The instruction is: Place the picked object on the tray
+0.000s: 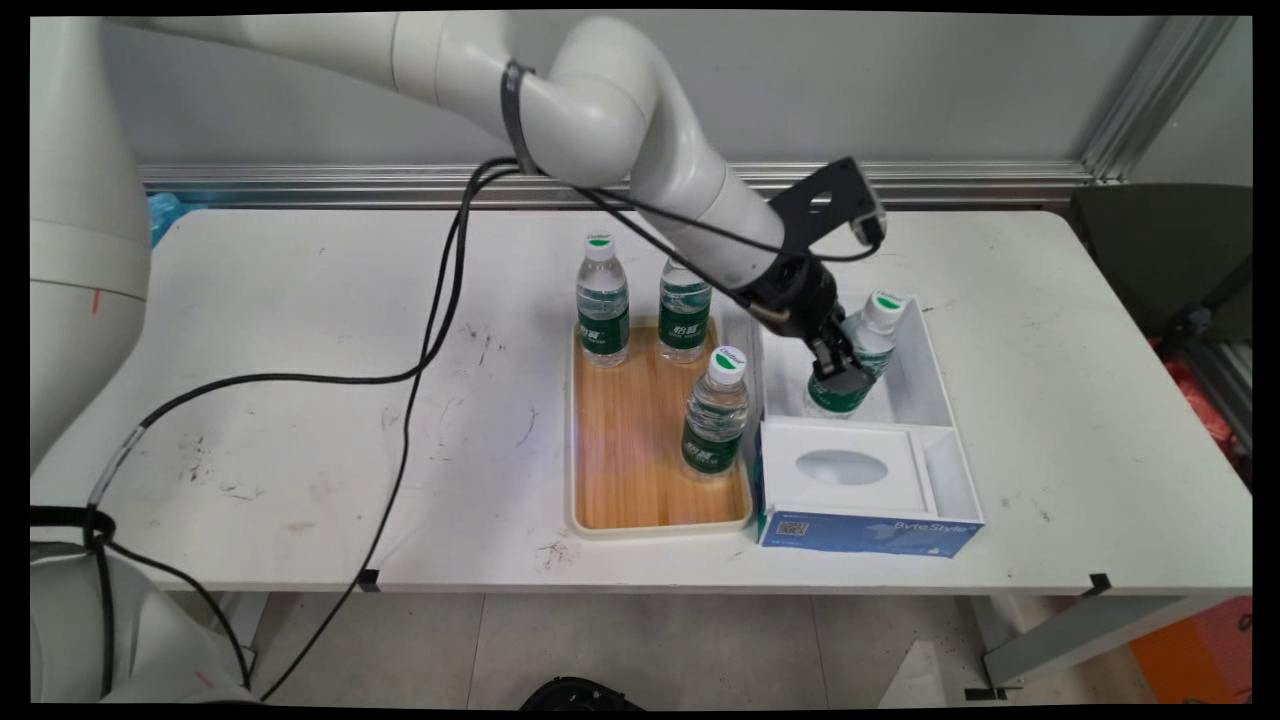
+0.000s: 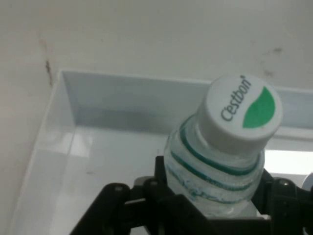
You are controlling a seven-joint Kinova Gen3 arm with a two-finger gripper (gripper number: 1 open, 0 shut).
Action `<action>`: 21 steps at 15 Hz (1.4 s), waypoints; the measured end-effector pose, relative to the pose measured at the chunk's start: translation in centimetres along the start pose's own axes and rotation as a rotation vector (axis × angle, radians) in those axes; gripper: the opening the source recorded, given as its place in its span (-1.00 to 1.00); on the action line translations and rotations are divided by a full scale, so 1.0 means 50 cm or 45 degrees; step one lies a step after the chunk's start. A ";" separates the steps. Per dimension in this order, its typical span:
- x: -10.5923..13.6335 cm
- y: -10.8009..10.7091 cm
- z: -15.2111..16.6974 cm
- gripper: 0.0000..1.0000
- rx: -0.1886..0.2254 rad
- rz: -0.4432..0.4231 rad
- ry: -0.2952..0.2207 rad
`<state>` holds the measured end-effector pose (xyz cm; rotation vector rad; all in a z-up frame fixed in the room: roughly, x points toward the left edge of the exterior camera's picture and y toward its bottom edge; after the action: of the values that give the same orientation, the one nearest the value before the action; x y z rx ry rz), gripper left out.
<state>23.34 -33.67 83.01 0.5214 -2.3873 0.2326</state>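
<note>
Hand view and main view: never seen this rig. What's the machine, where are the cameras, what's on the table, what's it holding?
A white robot arm with a black two-finger gripper works at a white table. The main view looks down from a fixed camera; the hand view looks along the gripper. It is shut on a tilted clear water bottle with a white-and-green cap inside an open white box. Beside the box, a wooden tray holds three more bottles. A blue-and-white tissue box stands in front.

I count four water bottles [image 1: 714, 412] (one tilted), one wooden tray [image 1: 628, 455], one white bin [image 1: 930, 375], one tissue box [image 1: 865, 500].
</note>
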 end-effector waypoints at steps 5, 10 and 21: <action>0.042 0.000 -0.074 -1.00 0.006 0.023 0.029; 0.054 -0.007 -0.171 -1.00 0.014 0.041 0.009; -0.033 -0.011 -0.359 -1.00 0.014 0.019 -0.088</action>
<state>35.15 -28.29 95.52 0.5250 -2.4586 0.2382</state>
